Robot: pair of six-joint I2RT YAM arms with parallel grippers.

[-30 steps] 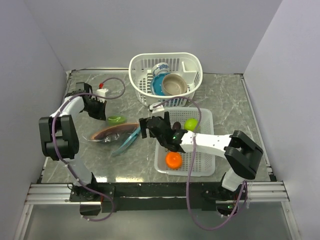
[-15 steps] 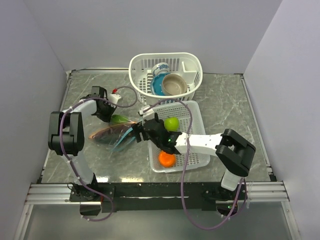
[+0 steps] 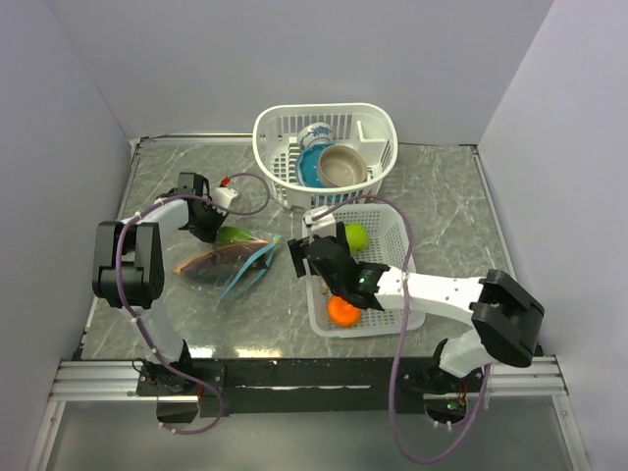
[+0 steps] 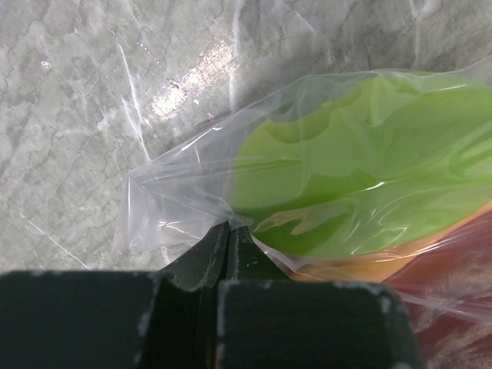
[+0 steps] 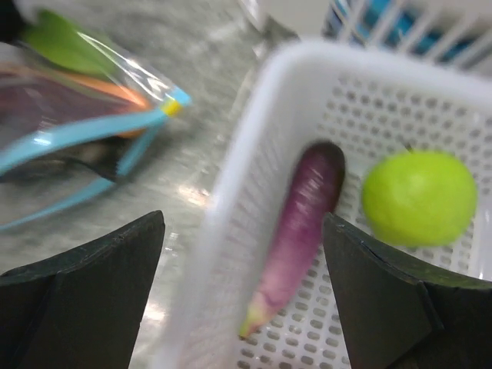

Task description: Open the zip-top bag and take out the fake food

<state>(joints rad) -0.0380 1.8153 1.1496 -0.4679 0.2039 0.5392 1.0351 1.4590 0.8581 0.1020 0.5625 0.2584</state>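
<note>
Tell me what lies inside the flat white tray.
A green fruit, a purple aubergine piece and an orange ball lie in the tray. The right arm covers part of its floor.

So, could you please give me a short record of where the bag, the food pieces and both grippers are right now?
left gripper: shut, pinching a corner of the zip-top bag
right gripper: open, holding nothing, over the left rim of the mesh tray
bag mouth: teal zip strip parted
in bag: green piece, reddish-brown piece
in tray: orange ball, green fruit, purple aubergine
</note>
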